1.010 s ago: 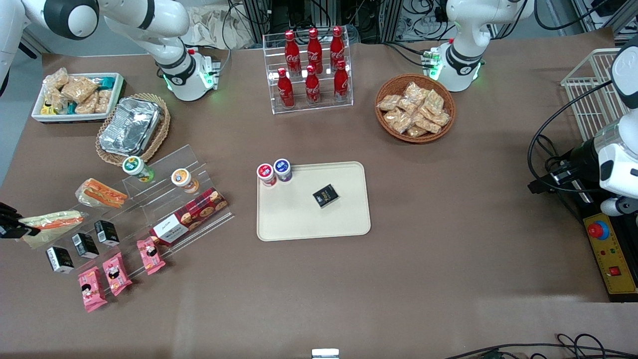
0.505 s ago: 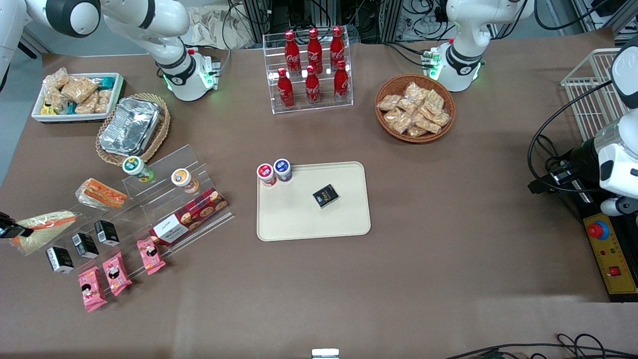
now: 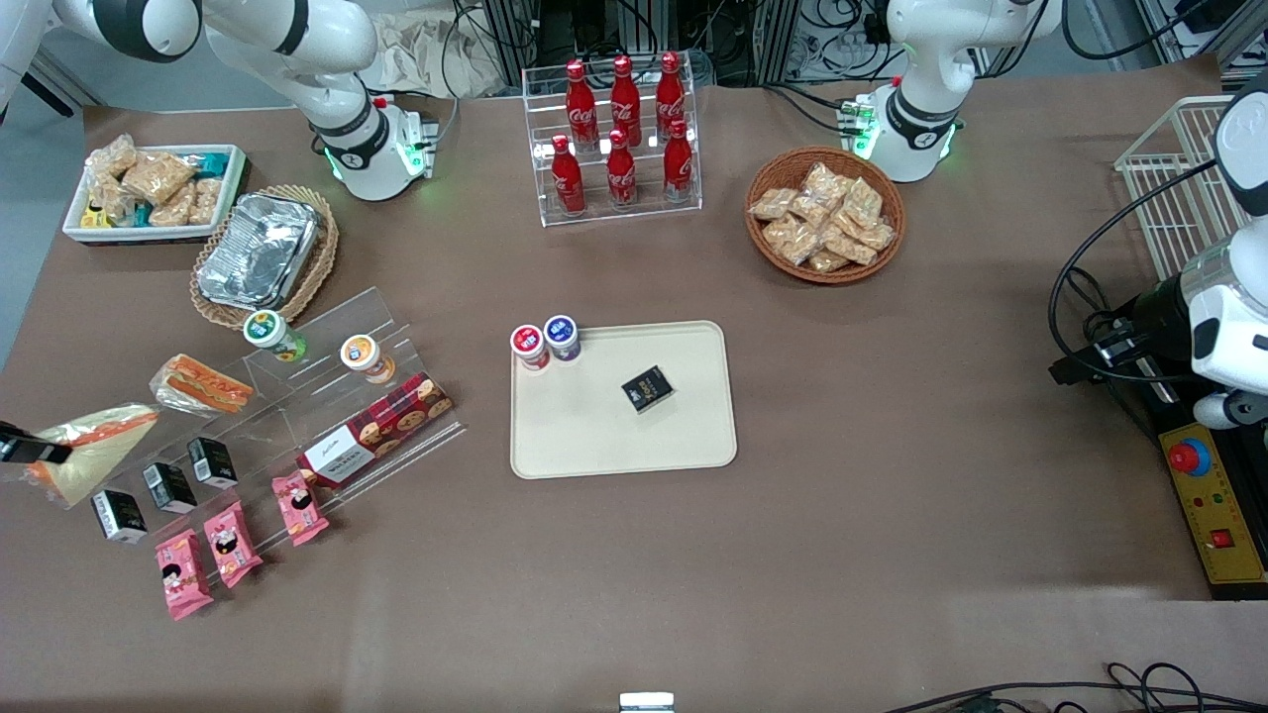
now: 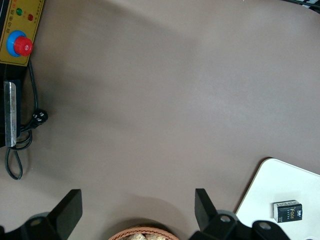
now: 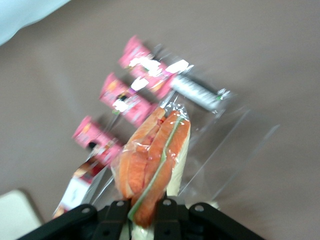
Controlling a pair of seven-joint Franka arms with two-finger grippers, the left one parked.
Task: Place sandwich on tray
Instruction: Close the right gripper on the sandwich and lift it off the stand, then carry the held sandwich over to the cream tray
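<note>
1. At the working arm's end of the table, I'm seeing the sandwich [image 3: 94,441] hanging in the gripper [image 3: 30,454], tilted, just above the clear acrylic step rack [image 3: 327,396].
2. Wrist cam is showing the gripper [image 5: 140,206] with its jaws pinched narrow on the wedge's wrapped end; the sandwich [image 5: 155,155] is sticking out away from the fingers [image 5: 116,216], orange filling facing the camera.
3. I'm noting the chunkier sandwich [image 3: 201,384] sitting on the rack, just beside the held one and farther from the front camera.
4. Three small black cartons [image 3: 168,485] are lying just under and beside the held wedge, with three pink snack packs [image 3: 230,543] nearer the front camera.
5. A cookie box [image 3: 376,428] is resting on the rack, toward table centre.
6. The tray [image 3: 594,446] is sitting at table centre, well apart from the sandwich, carrying a small black box [image 3: 648,388]; two small cups [image 3: 545,342] are standing at its corner.
</note>
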